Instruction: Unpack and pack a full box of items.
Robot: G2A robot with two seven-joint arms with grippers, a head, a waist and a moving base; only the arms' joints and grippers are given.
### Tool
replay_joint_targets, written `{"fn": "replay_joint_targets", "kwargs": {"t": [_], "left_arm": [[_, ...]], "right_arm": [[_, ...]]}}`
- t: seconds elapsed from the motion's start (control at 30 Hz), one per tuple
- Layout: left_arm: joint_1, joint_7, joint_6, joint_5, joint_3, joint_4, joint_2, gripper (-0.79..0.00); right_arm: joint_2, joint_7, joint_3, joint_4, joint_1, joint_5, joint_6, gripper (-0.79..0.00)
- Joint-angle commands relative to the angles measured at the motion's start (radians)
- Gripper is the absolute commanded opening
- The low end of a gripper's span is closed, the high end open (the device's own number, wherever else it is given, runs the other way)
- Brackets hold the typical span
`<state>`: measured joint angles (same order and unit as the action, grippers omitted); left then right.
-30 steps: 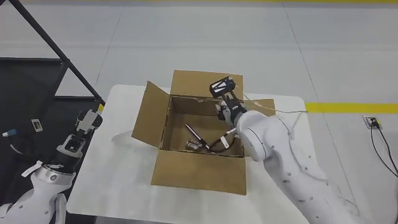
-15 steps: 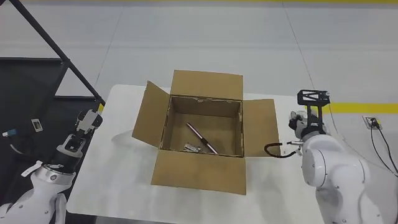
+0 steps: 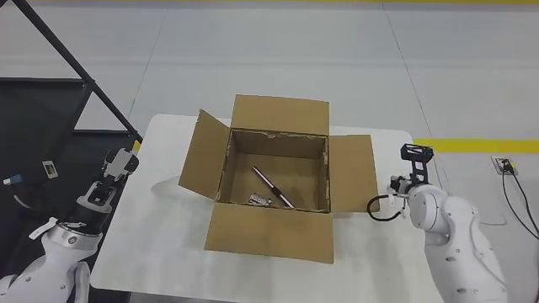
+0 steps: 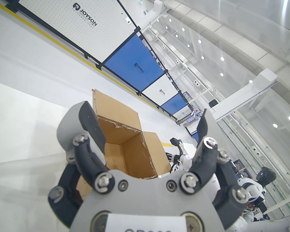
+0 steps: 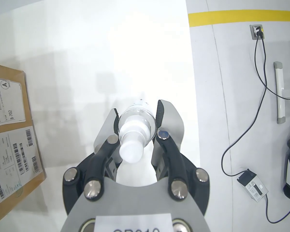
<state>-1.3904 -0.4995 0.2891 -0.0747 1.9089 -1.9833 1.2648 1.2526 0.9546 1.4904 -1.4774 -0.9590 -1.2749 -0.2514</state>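
In the top view, the open brown cardboard box (image 3: 274,181) is sitting in the middle of the white table (image 3: 168,227), all four flaps folded out, with a thin dark rod-shaped item (image 3: 274,187) and a small flat piece (image 3: 258,199) lying on its floor. The right gripper (image 3: 414,155) is hanging just past the box's right flap, while the left gripper (image 3: 118,165) is waiting well apart from the box's left flap. In the left wrist view, the left gripper (image 4: 146,125) is facing the box (image 4: 133,143) with its jaws spread wide and nothing between them. In the right wrist view, the right gripper (image 5: 137,111) is clamping a clear plastic bottle with a white cap (image 5: 135,124) around its shoulder. The cap is pointing back toward the wrist, so the bottle's long axis is running at a slant over the bare tabletop (image 5: 111,37) beside the box's labelled flap (image 5: 12,131). The bottle is thus out of the box, and the right arm is the one placed to set it down. That move seems to call for a lowering onto the tabletop, then letting go.
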Motion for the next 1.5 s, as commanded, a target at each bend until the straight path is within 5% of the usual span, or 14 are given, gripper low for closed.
{"fn": "replay_joint_targets", "kwargs": {"t": [0.0, 0.03, 0.07, 0.1, 0.13, 0.27, 0.3, 0.37, 0.57, 0.73, 0.93, 1.17, 1.47], "left_arm": [[0.0, 0.0, 0.0, 0.0, 0.0, 0.0, 0.0, 0.0], [0.0, 0.0, 0.0, 0.0, 0.0, 0.0, 0.0, 0.0], [0.0, 0.0, 0.0, 0.0, 0.0, 0.0, 0.0, 0.0], [0.0, 0.0, 0.0, 0.0, 0.0, 0.0, 0.0, 0.0], [0.0, 0.0, 0.0, 0.0, 0.0, 0.0, 0.0, 0.0], [0.0, 0.0, 0.0, 0.0, 0.0, 0.0, 0.0, 0.0], [0.0, 0.0, 0.0, 0.0, 0.0, 0.0, 0.0, 0.0], [0.0, 0.0, 0.0, 0.0, 0.0, 0.0, 0.0, 0.0], [0.0, 0.0, 0.0, 0.0, 0.0, 0.0, 0.0, 0.0], [0.0, 0.0, 0.0, 0.0, 0.0, 0.0, 0.0, 0.0], [-0.011, 0.02, -0.002, 0.003, 0.001, 0.002, -0.001, 0.0], [-0.033, 0.047, 0.01, 0.035, 0.016, 0.047, -0.005, 0.0], [-0.044, 0.061, 0.016, 0.08, 0.031, 0.082, -0.008, 0.0]], "right_arm": [[0.0, -0.009, 0.001, 0.022, 0.004, 0.011, 0.006, -0.785], [0.001, -0.011, 0.001, 0.03, 0.006, 0.015, 0.01, -0.77], [0.0, -0.012, 0.002, 0.037, 0.008, 0.016, 0.012, -0.662], [0.0, -0.014, 0.003, 0.046, 0.011, 0.018, 0.016, -0.662], [0.0, -0.015, 0.003, 0.053, 0.014, 0.023, 0.02, -0.489], [0.0, -0.02, 0.006, 0.057, 0.015, 0.032, 0.023, -0.369], [-0.001, -0.02, 0.008, 0.053, 0.013, 0.035, 0.024, -0.163], [-0.001, -0.02, 0.014, 0.041, 0.01, 0.041, 0.025, 0.0], [-0.007, -0.019, 0.045, -0.071, -0.015, 0.018, -0.007, 0.0], [-0.007, -0.033, 0.04, -0.344, -0.053, -0.055, -0.072, 0.0], [0.006, 0.006, -0.139, -0.554, 0.016, -0.114, -0.002, 0.0], [0.061, 0.147, -0.466, -0.311, 0.335, -0.014, 0.143, 0.0], [0.196, 0.227, -0.789, 0.184, 0.646, 0.228, 0.184, 0.0]]}}
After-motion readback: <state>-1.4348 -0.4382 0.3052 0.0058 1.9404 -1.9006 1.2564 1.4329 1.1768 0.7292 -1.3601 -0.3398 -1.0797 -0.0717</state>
